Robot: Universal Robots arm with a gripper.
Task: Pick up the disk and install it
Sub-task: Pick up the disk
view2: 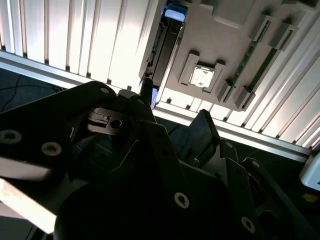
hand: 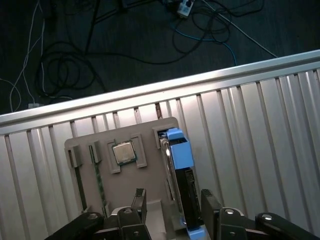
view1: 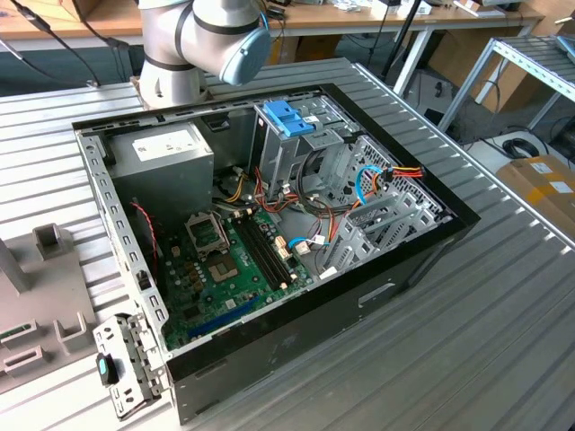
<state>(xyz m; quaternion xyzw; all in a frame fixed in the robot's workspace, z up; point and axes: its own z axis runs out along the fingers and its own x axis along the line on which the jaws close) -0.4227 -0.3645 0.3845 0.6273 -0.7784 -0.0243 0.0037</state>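
In the first wrist view the disk (hand: 182,175), a flat dark grey hard drive in a bright blue plastic carrier rail, stands on its edge in a slot of a pale grey plastic holder tray (hand: 90,142); the tray lies on a ribbed aluminium table (hand: 250,125). The black gripper (hand: 175,194) is over this slot; its jaws are apart, one on each side of the disk, and a gap shows between one finger (hand: 140,200) and the disk; whether the other finger touches it I cannot tell. In the same tray sit a square silver processor chip (hand: 124,152) and a thin green memory strip (hand: 100,185), both beside the disk. In the exterior view an open black computer case (view1: 296,314) lies on the table.
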